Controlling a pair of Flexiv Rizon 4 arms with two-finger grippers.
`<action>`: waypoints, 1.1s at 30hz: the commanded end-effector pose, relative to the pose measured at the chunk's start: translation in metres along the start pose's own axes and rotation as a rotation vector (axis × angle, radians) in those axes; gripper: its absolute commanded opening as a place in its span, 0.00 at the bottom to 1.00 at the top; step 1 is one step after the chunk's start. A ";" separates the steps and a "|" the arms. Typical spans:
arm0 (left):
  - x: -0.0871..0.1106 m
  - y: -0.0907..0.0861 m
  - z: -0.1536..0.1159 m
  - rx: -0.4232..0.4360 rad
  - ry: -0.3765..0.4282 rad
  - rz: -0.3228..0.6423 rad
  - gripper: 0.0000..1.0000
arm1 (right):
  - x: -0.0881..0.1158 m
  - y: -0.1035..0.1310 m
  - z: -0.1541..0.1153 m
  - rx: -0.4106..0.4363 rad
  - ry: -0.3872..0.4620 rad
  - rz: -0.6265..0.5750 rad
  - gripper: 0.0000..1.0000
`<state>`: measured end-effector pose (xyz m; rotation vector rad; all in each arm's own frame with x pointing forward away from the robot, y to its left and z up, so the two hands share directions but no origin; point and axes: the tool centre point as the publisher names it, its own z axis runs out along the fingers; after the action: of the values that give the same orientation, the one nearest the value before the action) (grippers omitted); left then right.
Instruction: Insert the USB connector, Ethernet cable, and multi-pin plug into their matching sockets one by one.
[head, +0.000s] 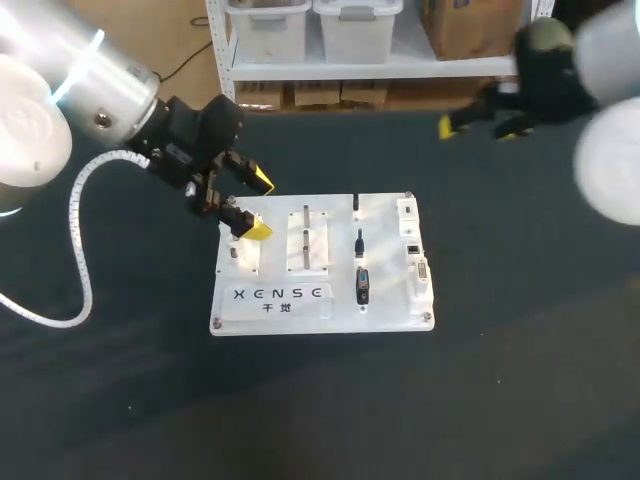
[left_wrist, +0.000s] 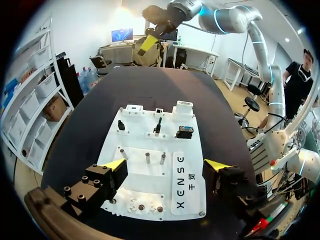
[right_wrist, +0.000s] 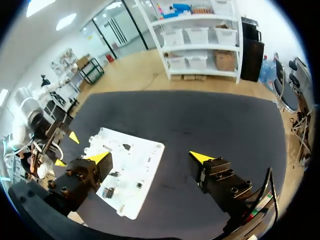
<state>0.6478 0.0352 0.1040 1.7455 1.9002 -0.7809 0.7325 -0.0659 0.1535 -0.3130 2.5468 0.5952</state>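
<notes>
Closest up is the left arm, filling the left corner of the head view and holding the left jaws over the left end of the white board. Those jaws are gaping wide, with the left fingertips sitting well apart and nothing between them. The board's pegs, connectors and sockets are showing underneath in the left wrist view.

That board is lying flat on the dark desk, roughly in the middle. All three connectors are sitting in a column toward its right side, each one apart from its socket and none plugged in. The multi-pin plug is sitting at the end nearest the robot, chunky and black. Its long axis is running along the column, toward and away from the robot. The multi-pin socket is lying just to its right, slot running the same way.

The middle plug and far plug are slimmer and seem to be standing upright in their holders, long axis pointing up off the board. Can't tell which of those two is the USB and which is the Ethernet. The middle socket and far socket are sitting to their right.

Over on the other side, the right arm is hanging in from the right. It's holding the right jaws over bare desk at the far right, well apart from the board. They're spread wide too, gripping nothing, and the board is showing ahead of one right fingertip.
</notes>
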 end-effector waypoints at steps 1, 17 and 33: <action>0.001 -0.001 0.000 -0.002 -0.003 0.002 1.00 | -0.005 0.040 0.057 0.269 0.103 -0.002 1.00; 0.001 -0.001 0.000 -0.002 -0.003 0.002 1.00 | 0.027 0.068 0.129 0.490 0.260 0.107 1.00; 0.001 -0.001 0.000 -0.002 -0.003 0.002 1.00 | 0.040 0.066 0.134 0.400 0.207 0.106 1.00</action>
<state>0.6478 0.0352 0.1040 1.7453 1.9001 -0.7808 0.7430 0.0580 0.0503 -0.1022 2.8528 0.0561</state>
